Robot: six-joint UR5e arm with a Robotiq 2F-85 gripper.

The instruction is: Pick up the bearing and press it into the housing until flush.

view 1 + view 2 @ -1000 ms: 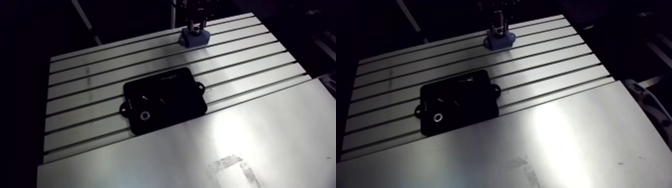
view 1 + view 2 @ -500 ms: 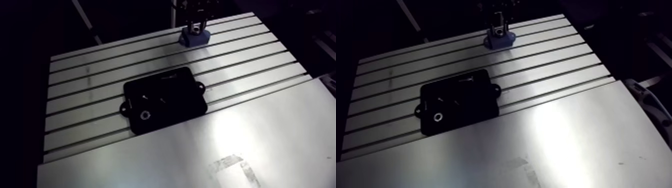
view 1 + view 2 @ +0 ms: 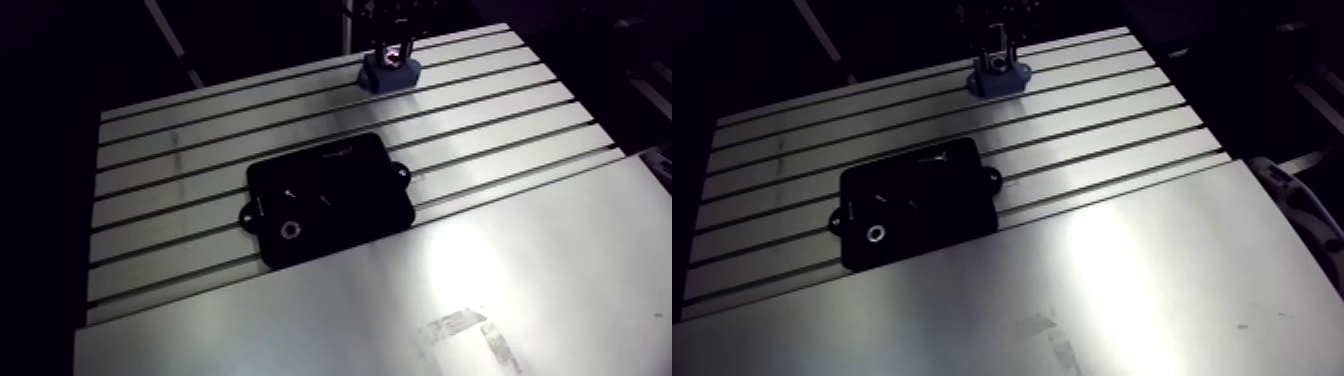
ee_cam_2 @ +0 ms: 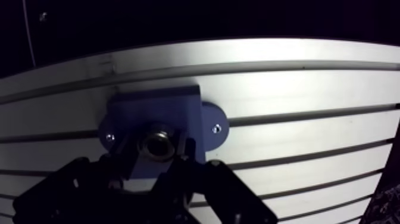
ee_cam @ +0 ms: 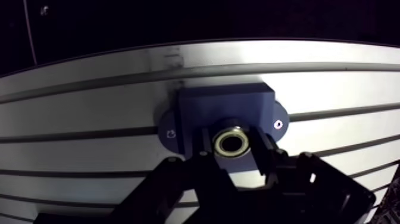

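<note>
Gripper [image 5: 233, 149] is down on the blue housing [image 5: 202, 110], fingers [image 5: 205, 152] closed on the bearing [image 5: 232, 143], one on each side with the metal ring pinched between them. In the wrist view I see the bearing sitting in the housing's central bore, bright outer ring and darker centre facing the camera. I can't tell from here whether it's flush. The housing is a square block with a rounded ear on each side and a screw in each ear [image 5: 278, 124]. It sits flat on the slotted aluminium table [image 3: 500, 110], straddling one of the slots at the far end of the table, right under the wrist in the arm view. Nearer the camera, well apart from the housing, a black flat fixture plate [image 3: 330, 195] with small tabs on its edges lies across several slots. A small metal ring [image 3: 291, 230] sits in its near corner. Just beyond that, the plate's near edge meets a smooth bare metal sheet [image 3: 400, 310], which covers the near part of the table and carries a strong glare and a scuffed pale patch [image 3: 470, 335]. There's a faint pale marking near the far edge of the black plate, too small to read. Past the table edges it's dark.
</note>
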